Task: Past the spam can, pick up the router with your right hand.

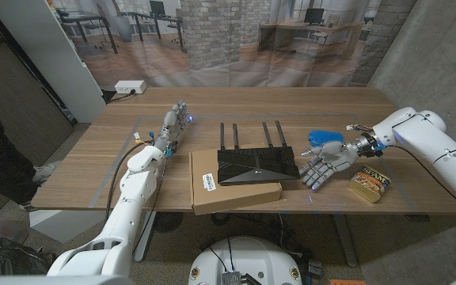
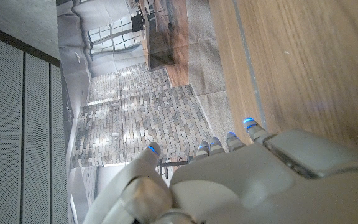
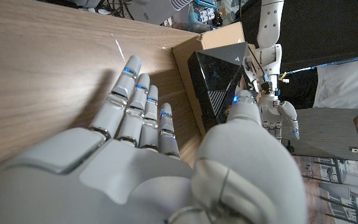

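Observation:
The black router [image 1: 257,163] with several upright antennas lies on a flat cardboard box [image 1: 232,184] at the table's middle front; its black body [image 3: 219,87] appears in the right wrist view too. My right hand [image 1: 325,164] is open just right of the router, fingers spread and pointing at its right end, holding nothing; the right wrist view shows this hand [image 3: 166,155] with fingers stretched over the wood beside the box [image 3: 213,43]. The spam can [image 1: 370,184] stands right of that hand near the front edge. My left hand [image 1: 170,128] lies stretched out on the left, holding nothing.
A blue object [image 1: 321,137] lies behind my right hand. A white power strip [image 1: 130,87] sits at the table's far left corner. The left hand [image 2: 241,180] reaches toward the table's far edge in its wrist view. A person's shoe [image 1: 47,170] appears at left.

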